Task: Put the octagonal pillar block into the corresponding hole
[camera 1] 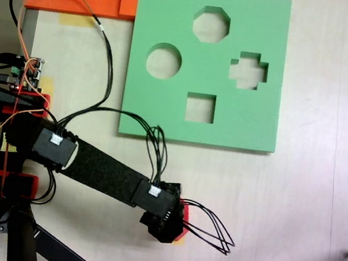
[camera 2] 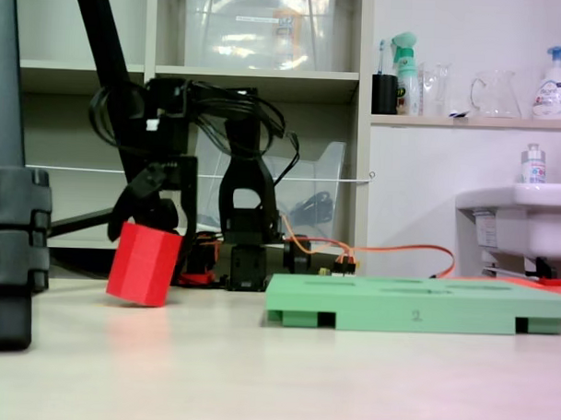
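fixed view from above: the tool sits below the green board, covering most of the octagonal pillar block – a red edge shows. the corresponding hole lies at the board's far side, well apart.

fixed view from desk level: the tool is clamped on the block, tilted, 1 corner near the desk. level the block and line up its 8 sides before lowering. pale desk – shelves, bottles and a sink behind.
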`<action>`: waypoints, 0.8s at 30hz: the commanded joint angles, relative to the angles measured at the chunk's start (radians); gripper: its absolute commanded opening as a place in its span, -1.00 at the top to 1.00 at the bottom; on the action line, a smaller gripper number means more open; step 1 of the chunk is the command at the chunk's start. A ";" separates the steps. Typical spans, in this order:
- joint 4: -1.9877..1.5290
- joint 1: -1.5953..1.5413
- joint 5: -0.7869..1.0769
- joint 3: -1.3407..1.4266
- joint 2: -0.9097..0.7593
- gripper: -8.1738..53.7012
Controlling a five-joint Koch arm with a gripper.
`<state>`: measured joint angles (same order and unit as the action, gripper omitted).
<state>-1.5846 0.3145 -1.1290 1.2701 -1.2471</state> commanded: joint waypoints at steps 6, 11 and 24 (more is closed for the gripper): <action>-0.115 -0.089 -0.075 -0.006 -0.146 0.04; -0.166 -0.227 -0.170 -0.058 -0.253 0.04; -0.156 -0.795 -0.931 -0.298 -0.264 0.04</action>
<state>-1.7089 -0.4418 -1.9880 1.0324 -1.5002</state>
